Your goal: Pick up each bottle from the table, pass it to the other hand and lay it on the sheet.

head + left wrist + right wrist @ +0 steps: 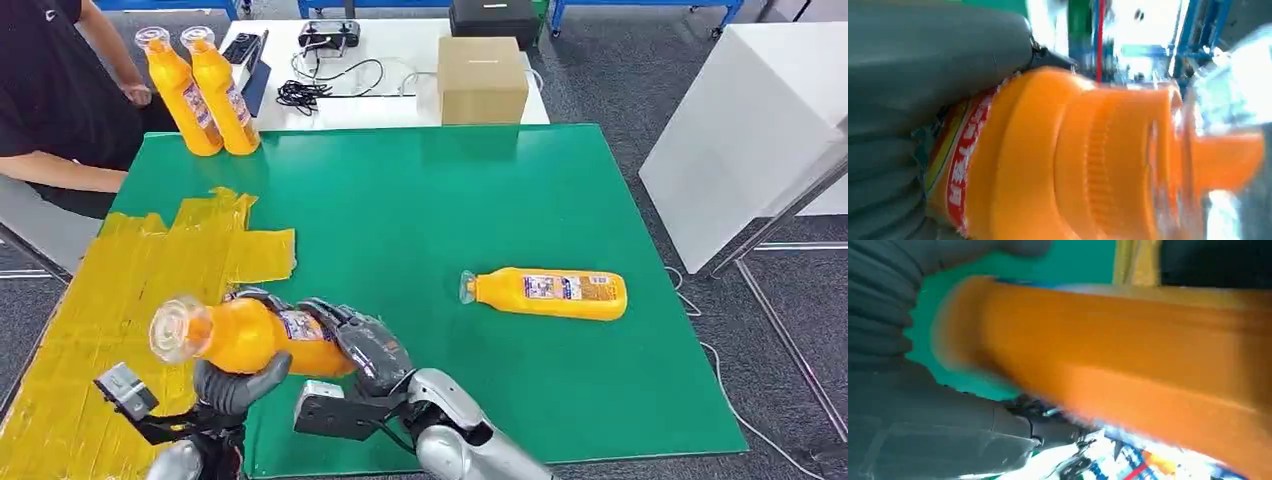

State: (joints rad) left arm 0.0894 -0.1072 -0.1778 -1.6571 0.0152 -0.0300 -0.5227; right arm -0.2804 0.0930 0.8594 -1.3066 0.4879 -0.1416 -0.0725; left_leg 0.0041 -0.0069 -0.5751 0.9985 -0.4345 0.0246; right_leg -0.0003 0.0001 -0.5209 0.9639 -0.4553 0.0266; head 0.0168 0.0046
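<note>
Head view gave you the handover itself: an orange bottle (235, 335) was held on its side above the near edge of the green tabletop (420, 200), its clear cap toward the yellow sheet (130, 290). Your right hand (355, 340) had opened its fingers at the bottle's base end, and your left hand (240, 385) cupped it from beneath with the thumb curled up against it, so only the left hand had hold of it. A second bottle (548, 292) lay on its side on the green, well apart to the right, and two more bottles (205, 95) stood upright at the far left corner, near a seated person (55, 90). A cardboard box (482, 78) sat on the white table beyond. Left wrist view showed you the bottle's (1088, 160) shoulder and cap close up, blurred, with the grey hand (923, 90) pressed against its label. Right wrist view showed you the orange body (1128, 365) running across, blurred, with the grey hand (923, 405) open beside it.
</note>
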